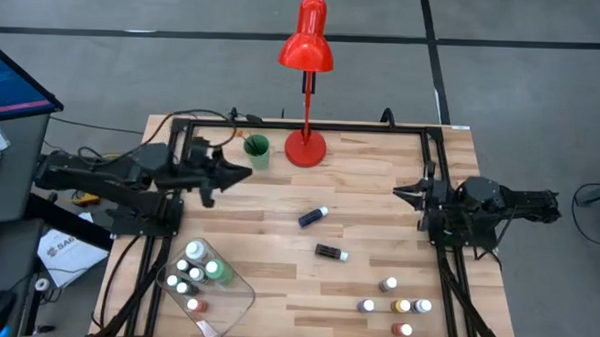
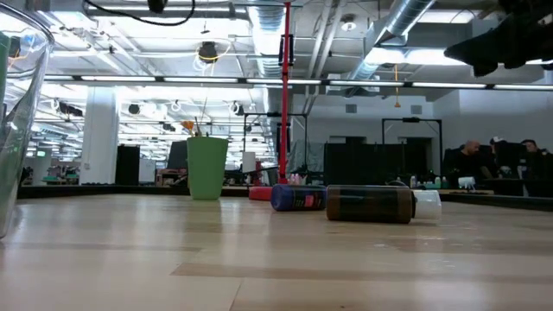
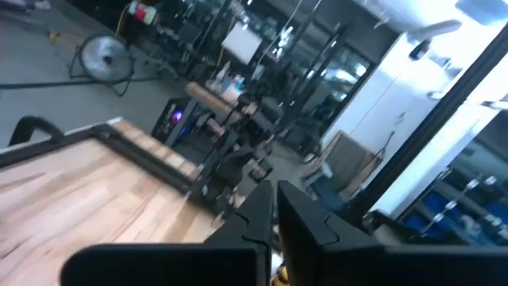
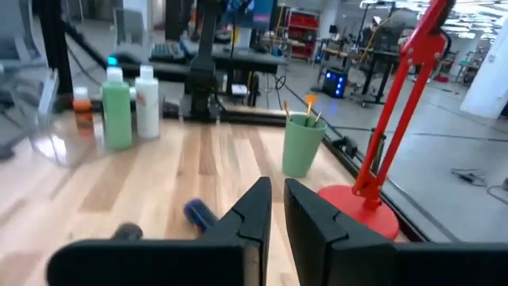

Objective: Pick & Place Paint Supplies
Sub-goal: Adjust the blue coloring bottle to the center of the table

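Note:
Small white-capped paint bottles are spread over the wooden table. A blue one (image 1: 312,217) (image 2: 298,198) and a dark one (image 1: 330,252) (image 2: 371,204) lie on their sides mid-table. Several more stand near the right near corner (image 1: 402,305). A larger green bottle (image 1: 214,271) (image 4: 117,107) and other bottles stand in the clear tray (image 1: 237,298). Thin brushes (image 4: 298,107) stand in the green cup (image 1: 257,147). My left gripper (image 1: 242,173) (image 3: 274,218) hovers shut beside the cup. My right gripper (image 1: 401,190) (image 4: 276,208) hovers shut at the table's right side, pointing left.
A red desk lamp (image 1: 305,146) stands on its round base at the far edge, right of the cup. The tray's clear wall (image 2: 13,112) rises at the near left. A black frame (image 1: 301,127) borders the table. Bare wood lies between the two arms.

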### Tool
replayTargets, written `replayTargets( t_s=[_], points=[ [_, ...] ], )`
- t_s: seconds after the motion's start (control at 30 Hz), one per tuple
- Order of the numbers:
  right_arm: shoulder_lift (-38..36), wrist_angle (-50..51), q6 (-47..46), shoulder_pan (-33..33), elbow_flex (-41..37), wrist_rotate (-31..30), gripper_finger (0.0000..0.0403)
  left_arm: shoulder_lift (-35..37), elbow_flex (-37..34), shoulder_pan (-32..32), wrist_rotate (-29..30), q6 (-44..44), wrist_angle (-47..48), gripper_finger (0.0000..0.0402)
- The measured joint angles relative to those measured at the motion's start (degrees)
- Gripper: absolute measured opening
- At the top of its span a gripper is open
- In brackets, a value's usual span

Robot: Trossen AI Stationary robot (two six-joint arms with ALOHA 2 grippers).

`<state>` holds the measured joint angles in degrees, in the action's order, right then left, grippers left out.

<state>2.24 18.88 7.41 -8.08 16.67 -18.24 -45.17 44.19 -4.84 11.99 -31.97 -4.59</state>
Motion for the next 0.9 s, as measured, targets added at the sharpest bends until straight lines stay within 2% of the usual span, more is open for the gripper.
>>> replayTargets(
  t_s=[0.1,0.23,0.47,0.57,0.67,0.77,0.9],
  points=[
    [0.0,-4.1,-4.9,0.0,0.0,0.1,0.0033,2.6,-0.3,-0.1,0.0,0.0,0.0,0.0004],
    [0.0,-12.9,-21.9,-0.1,0.0,0.2,0.0033,5.5,-0.4,-0.1,0.0,0.4,1.1,0.0002],
    [4.2,-37.5,-24.3,0.1,0.0,0.2,0.0033,10.1,-0.4,-0.1,-0.1,3.5,3.3,0.0001],
    [8.0,-44.7,-22.0,0.8,0.0,0.2,0.0033,11.6,-0.4,-0.1,-0.1,3.6,3.8,0.0001],
    [13.3,-52.2,-25.2,1.8,0.0,0.1,0.0033,13.2,-0.4,-0.1,-0.1,3.6,4.9,0.0001],
    [19.4,-58.8,-32.9,2.9,0.0,-3.3,0.0033,14.8,-0.4,-0.1,-0.1,3.6,6.3,0.0001],
    [25.6,-62.0,-35.9,5.3,0.0,-8.0,0.0033,16.2,-0.4,-0.1,-0.1,3.6,6.8,0.0001]
  ],
)
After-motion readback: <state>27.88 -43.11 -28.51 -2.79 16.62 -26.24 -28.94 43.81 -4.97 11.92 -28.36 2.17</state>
